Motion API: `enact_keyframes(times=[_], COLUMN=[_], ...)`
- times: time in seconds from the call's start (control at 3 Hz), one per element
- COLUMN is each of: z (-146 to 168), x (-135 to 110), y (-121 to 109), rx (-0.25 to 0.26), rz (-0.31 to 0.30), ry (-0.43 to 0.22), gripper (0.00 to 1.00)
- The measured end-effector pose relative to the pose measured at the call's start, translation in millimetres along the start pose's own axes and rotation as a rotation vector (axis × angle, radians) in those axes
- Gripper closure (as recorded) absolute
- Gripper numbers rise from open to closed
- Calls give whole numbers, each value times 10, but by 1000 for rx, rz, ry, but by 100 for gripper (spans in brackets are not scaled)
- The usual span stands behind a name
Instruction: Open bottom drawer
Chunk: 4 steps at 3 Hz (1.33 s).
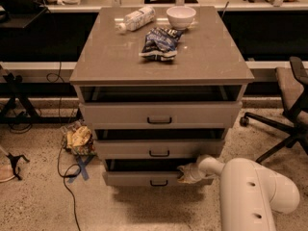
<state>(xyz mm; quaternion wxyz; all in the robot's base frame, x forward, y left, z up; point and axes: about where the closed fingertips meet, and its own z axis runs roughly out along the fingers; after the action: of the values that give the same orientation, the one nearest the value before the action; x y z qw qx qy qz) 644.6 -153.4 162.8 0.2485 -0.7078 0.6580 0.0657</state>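
Note:
The bottom drawer (130,178) is the lowest, narrowest grey-beige front of the cabinet, with a small black bar handle (159,183). It stands a little way out, with a dark gap above its front. My gripper (185,174) reaches in from the right at the end of the white arm (255,191). It sits at the top edge of the bottom drawer's front, right of the handle.
The middle drawer (159,149) and top drawer (160,114) are above. On the cabinet top lie a bottle (137,19), a white bowl (181,16) and a chip bag (159,42). An office chair (288,105) stands right. A crumpled bag (78,139) and cable lie left.

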Motion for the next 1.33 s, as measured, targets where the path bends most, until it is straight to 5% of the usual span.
enact_keyframes(times=[1.33], z=[62], x=[-41], y=[69], rx=[-13], rz=[0], ry=[-7], gripper=[0])
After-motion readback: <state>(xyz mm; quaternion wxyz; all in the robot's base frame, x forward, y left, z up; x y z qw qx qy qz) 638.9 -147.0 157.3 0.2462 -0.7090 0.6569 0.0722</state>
